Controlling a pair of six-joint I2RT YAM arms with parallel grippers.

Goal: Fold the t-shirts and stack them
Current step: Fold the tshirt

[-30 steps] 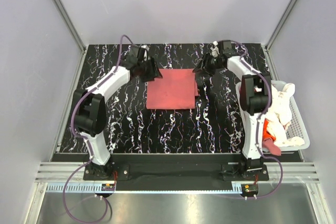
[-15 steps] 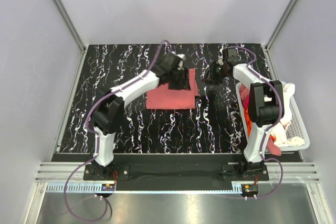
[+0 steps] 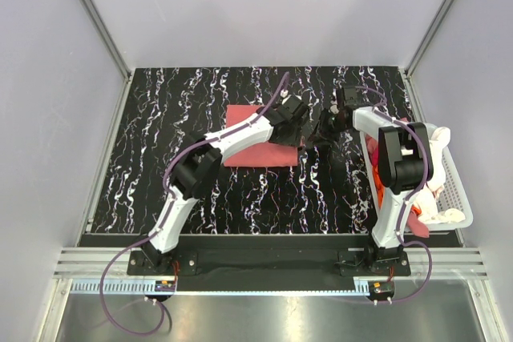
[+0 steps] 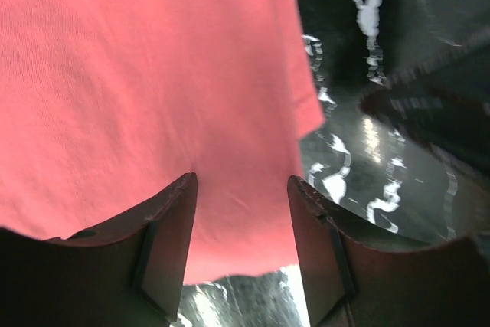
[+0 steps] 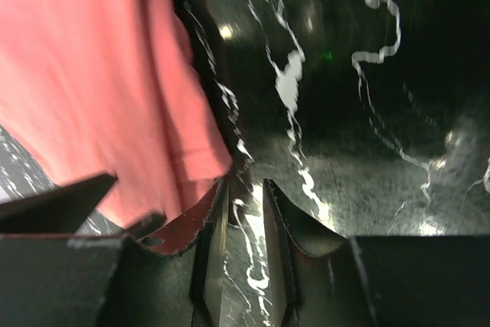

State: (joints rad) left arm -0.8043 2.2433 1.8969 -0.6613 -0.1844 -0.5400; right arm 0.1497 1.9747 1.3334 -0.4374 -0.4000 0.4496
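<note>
A salmon-pink t-shirt [image 3: 252, 148] lies folded into a flat rectangle at the middle of the black marbled table. My left gripper [image 3: 296, 124] reaches across it to its right edge. In the left wrist view it [image 4: 241, 189] is open and empty, just above the pink cloth [image 4: 153, 74]. My right gripper [image 3: 327, 127] is low beside the shirt's right edge. In the right wrist view its jaws [image 5: 245, 185] stand a narrow gap apart with only table between them, and the shirt [image 5: 92, 74] lies just to their left.
A white slatted basket [image 3: 460, 194] stands at the table's right edge, beside the right arm. It holds a cream shirt [image 3: 430, 162], an orange one [image 3: 409, 194] and a red one [image 3: 414, 223]. Grey walls enclose the table.
My left arm has swung from the shirt's back-left corner across to its right edge. My right gripper has come nearer and lower, towards the same edge. The shirt stays flat.
</note>
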